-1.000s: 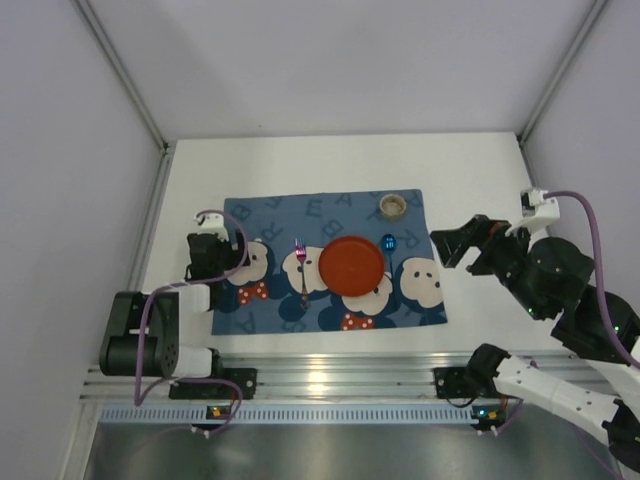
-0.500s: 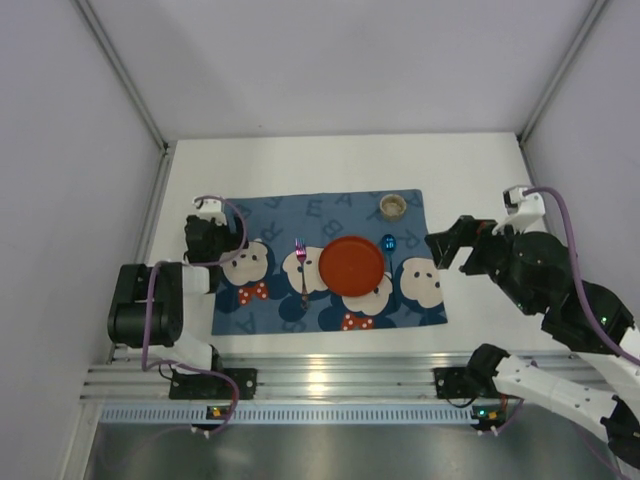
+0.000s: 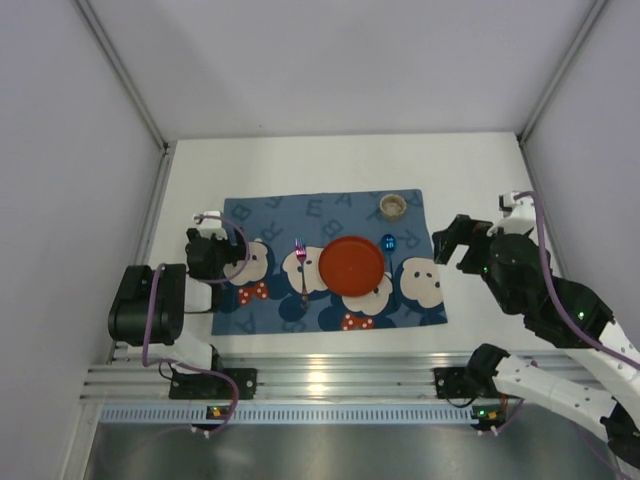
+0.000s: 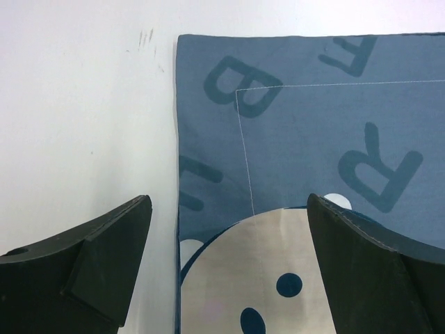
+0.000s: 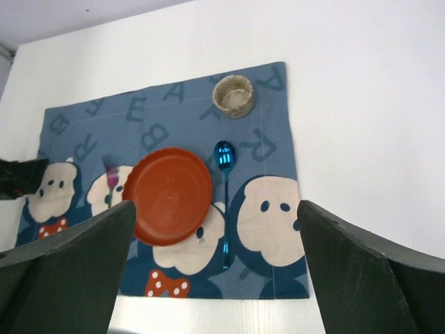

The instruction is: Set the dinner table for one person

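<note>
Counter (image 3: 320,165): white matte surface that carries the whole setting. It spreads beyond the cloth on every side, only narrowly towards the arm bases, and its right end lies bare under the right arm.
Placemat (image 3: 270,215): blue mouse-print cloth lying flat on the middle of the counter, long side towards the arm bases. It marks the place for 1 diner.
Plate (image 3: 351,265): orange-red disc at the centre of the placemat, the piece around which the cutlery is arranged.
Fork (image 3: 301,268): pink-headed, just beside the plate's left rim, tines pointing away from the bases in the usual left-hand position.
Spoon (image 5: 224,202): blue, just beside the plate's right rim, bowl at the far end. Whether it touches the rim cannot be told.
Cup (image 3: 391,206): small beige round vessel near the far right corner of the placemat, beyond the spoon, where a drink belongs.
Left pincer (image 4: 228,209): spread wide and holding nothing. It hangs over the placemat's left edge near the far corner, so the hem runs between the 2 fingers.
Right pincer (image 5: 215,207): spread wide and holding nothing. It is raised to the right of the placemat and faces across the setting.
Stage (judged): all 4 pieces lie in place and both arms are unloaded, so the setting looks complete.
</note>
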